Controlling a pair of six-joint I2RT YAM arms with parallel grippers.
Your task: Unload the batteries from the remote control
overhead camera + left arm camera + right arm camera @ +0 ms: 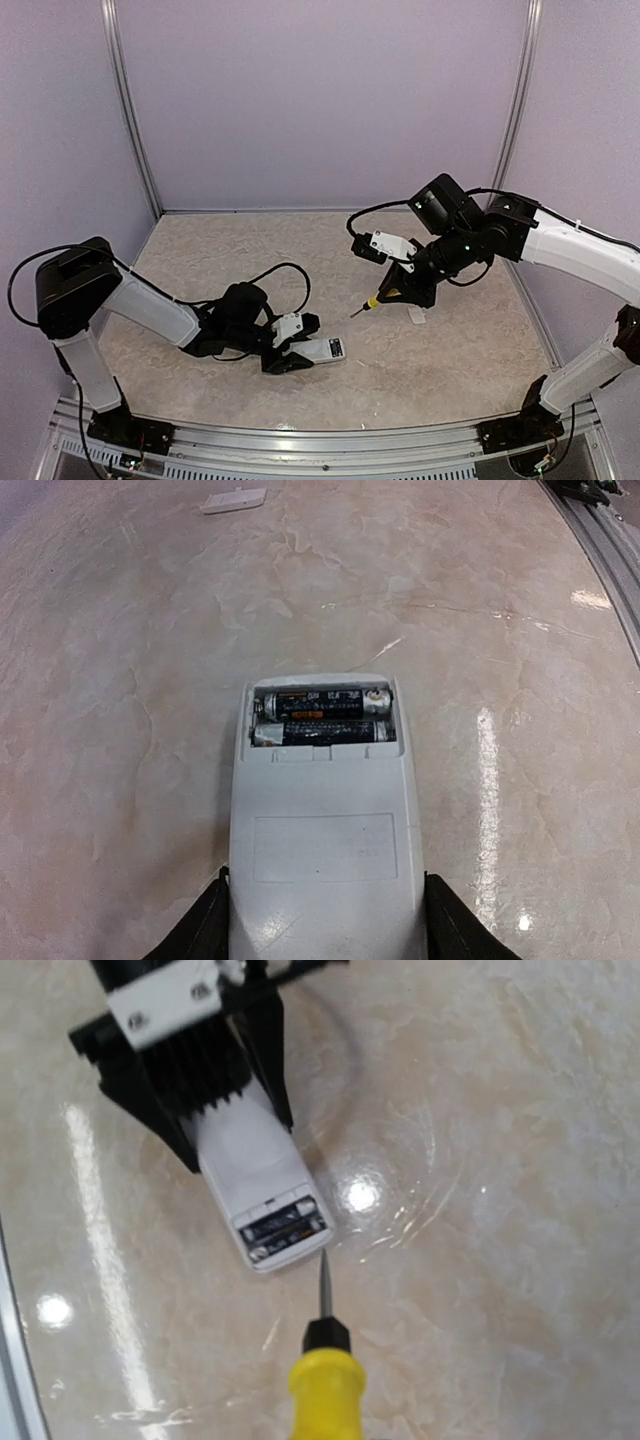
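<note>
remote control [322, 350] lies flat on the table [450, 350], near side, about mid-width, back face up. Battery bay at its right end is uncovered. Both batteries [322, 717] sit in the bay side by side, dark bodies, metal ends showing

left gripper [298, 345] is low on the table at the remote's left end, jaws closed on the remote control, one of the fingers [200, 930] against each long edge. Left arm reaches in from the near left

screwdriver [372, 303] has a yellow handle and thin metal shaft, tilted, tip aimed down-left at the battery end of the remote. In the right wrist view the tip is just beside the bay's corner, cannot tell if it touches

right gripper [395, 293] is right of and farther than the remote, above the table, jaws narrow and clamped on the screwdriver handle

small white cover piece [417, 316] lies flat on the table just right of the right gripper, well apart from the remote
</note>
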